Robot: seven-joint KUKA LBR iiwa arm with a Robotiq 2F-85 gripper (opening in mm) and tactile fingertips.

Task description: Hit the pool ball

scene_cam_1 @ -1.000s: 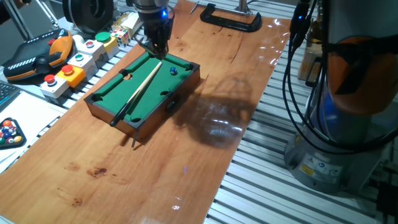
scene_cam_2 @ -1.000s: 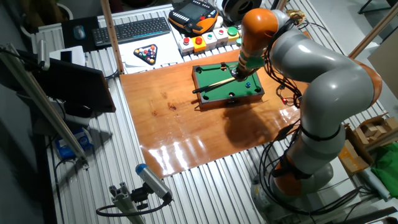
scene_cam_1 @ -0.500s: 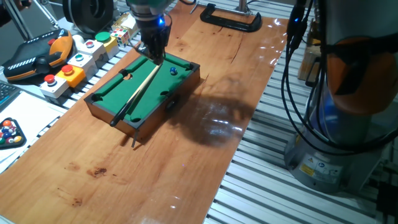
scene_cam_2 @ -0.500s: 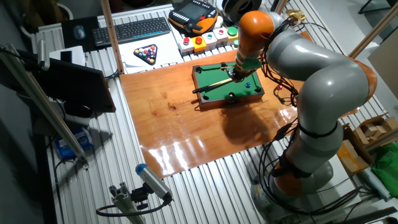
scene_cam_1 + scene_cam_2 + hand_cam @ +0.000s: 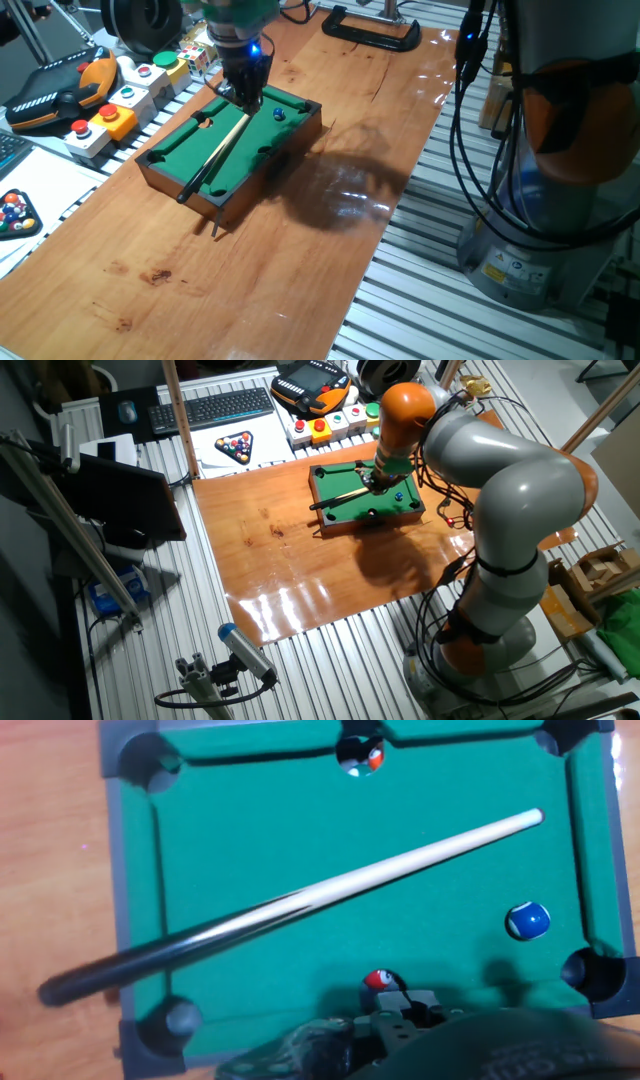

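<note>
gripper: my gripper [image 5: 247, 97] hung low over the far end of the miniature pool table [image 5: 165, 168]; its fingers were pressed together.
pool ball: the blue ball [image 5: 527, 920] sat on the felt near a corner pocket [image 5: 590, 970], apart from the cue; it also showed as a blue dot in one fixed view [image 5: 279, 114].
cue: the cue [image 5: 300, 906] lay diagonally across the felt, pale tip toward the ball's end, butt overhanging the rail.
other balls: one sat in a side pocket [image 5: 366, 754], another at the near pocket [image 5: 380, 982].
risk, judged: the ball was tiny; a slightly off swipe could miss it.
risk, judged: sweeping low could catch the cue or rail and shove the little table along the desk [image 5: 300, 240].
</note>
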